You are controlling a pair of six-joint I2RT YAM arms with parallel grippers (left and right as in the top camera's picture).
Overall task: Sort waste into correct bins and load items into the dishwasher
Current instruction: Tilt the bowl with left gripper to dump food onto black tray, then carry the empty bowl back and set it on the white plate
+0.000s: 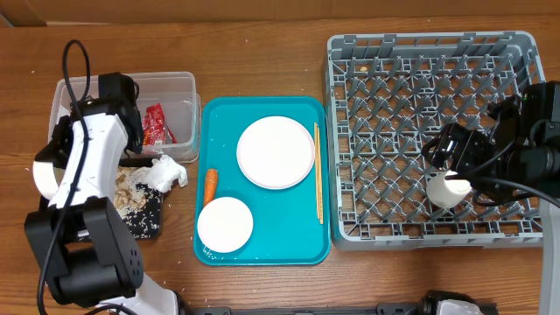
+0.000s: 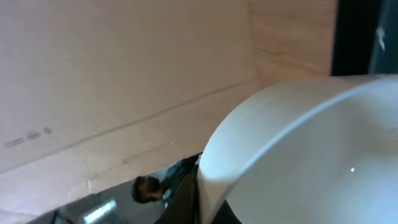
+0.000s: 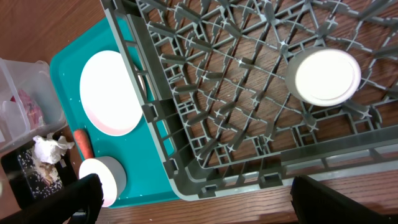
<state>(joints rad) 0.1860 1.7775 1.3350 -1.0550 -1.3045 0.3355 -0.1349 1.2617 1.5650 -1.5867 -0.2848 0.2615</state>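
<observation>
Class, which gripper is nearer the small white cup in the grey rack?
Right. The right gripper hangs close by the cup inside the rack; the left gripper is far across, over the clear tub.

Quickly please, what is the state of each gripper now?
Left gripper: closed; grip on white round dish cannot be told.
Right gripper: open, empty.

I see a cup (image 1: 447, 190) standing in the rack (image 1: 420, 52), just beside my right pincer (image 1: 452, 166). The carrot (image 1: 211, 182) lies on the teal tray (image 1: 262, 249) near a plate (image 1: 275, 151).
</observation>
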